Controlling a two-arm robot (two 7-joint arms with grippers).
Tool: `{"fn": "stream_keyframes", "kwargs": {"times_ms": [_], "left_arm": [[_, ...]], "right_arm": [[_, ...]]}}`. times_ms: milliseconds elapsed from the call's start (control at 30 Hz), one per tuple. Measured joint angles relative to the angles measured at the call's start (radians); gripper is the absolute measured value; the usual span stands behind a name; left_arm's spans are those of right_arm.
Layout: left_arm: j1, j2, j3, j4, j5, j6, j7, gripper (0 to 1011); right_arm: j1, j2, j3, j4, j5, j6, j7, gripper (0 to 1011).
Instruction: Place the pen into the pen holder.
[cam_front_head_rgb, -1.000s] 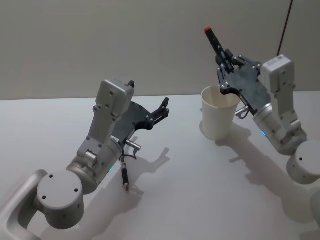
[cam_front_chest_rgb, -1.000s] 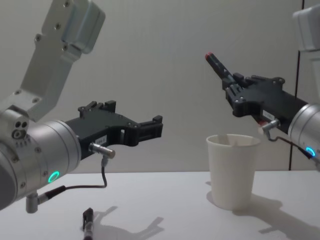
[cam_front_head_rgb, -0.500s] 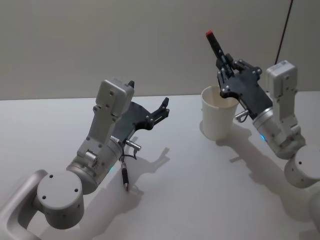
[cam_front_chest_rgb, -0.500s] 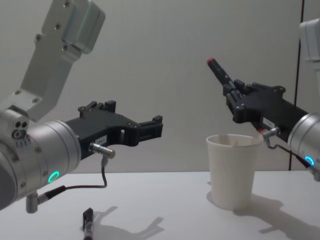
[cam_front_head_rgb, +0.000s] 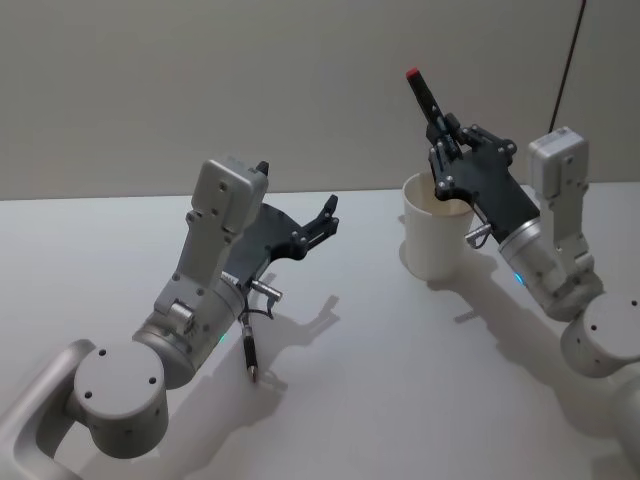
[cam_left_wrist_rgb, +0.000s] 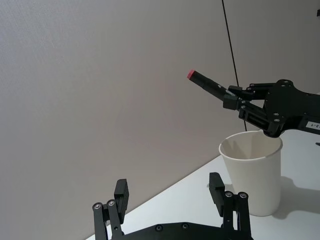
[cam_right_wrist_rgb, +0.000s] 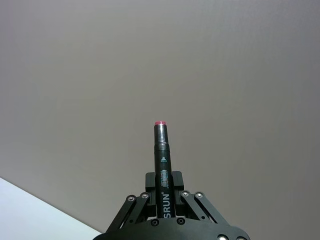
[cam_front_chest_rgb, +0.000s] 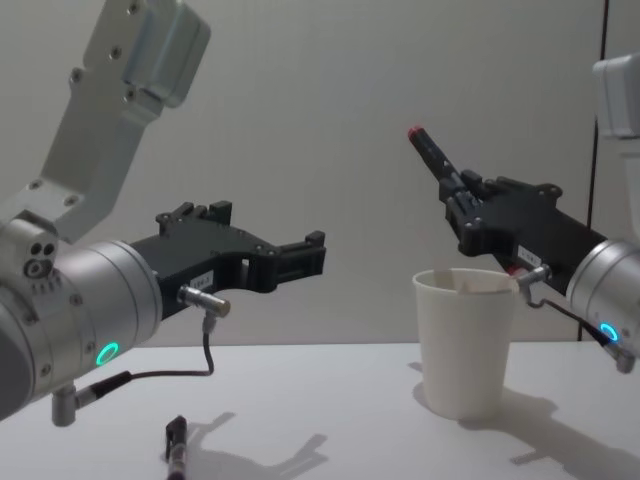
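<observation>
- Black plastic with a red end, by the look of the pen (cam_front_head_rgb: 428, 103): likely stiff, light and a little slick along the barrel.
- Sits clamped by the middle of its barrel in the right gripper (cam_front_head_rgb: 442, 135), jaws closed tight on it, red end slanting up and away toward the back wall.
- Hangs just above the rim of the pen holder (cam_front_head_rgb: 430, 250), a white paper cup standing toward the far edge of the table (cam_front_head_rgb: 380, 390), right of the middle. Cannot tell whether the pen's lower end dips below the rim, since the gripper hides it.
- Needs no fresh hold, judging by the firm, centred grip seen from the right wrist. Probably wants tipping closer to upright before release, as a slanted drop risks catching the rim.
- Calls for care with the cup itself: thin paper, probably very light, easy to dent or knock over, so best keep the gripper off its wall.
- Hovers idle on the other side: left gripper (cam_left_wrist_rgb: 169, 185), fingers spread apart and holding nothing, over the left half of the table, well apart from the cup.
- Leaves 1 more pen, the second pen (cam_front_head_rgb: 249, 355), lying flat on the table below the left arm.
</observation>
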Motion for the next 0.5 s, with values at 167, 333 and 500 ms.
{"fn": "stream_keyframes", "kwargs": {"times_ms": [167, 333, 500], "left_arm": [[0.000, 0.000, 0.000, 0.000, 0.000, 0.000, 0.000, 1001], [0.000, 0.000, 0.000, 0.000, 0.000, 0.000, 0.000, 1001], [0.000, 0.000, 0.000, 0.000, 0.000, 0.000, 0.000, 1001]], "right_arm": [[0.004, -0.002, -0.002, 0.010, 0.001, -0.006, 0.000, 183], [0.007, -0.003, -0.002, 0.015, 0.002, -0.007, 0.000, 218], [0.009, -0.004, -0.003, 0.020, 0.002, -0.010, 0.000, 407]]}}
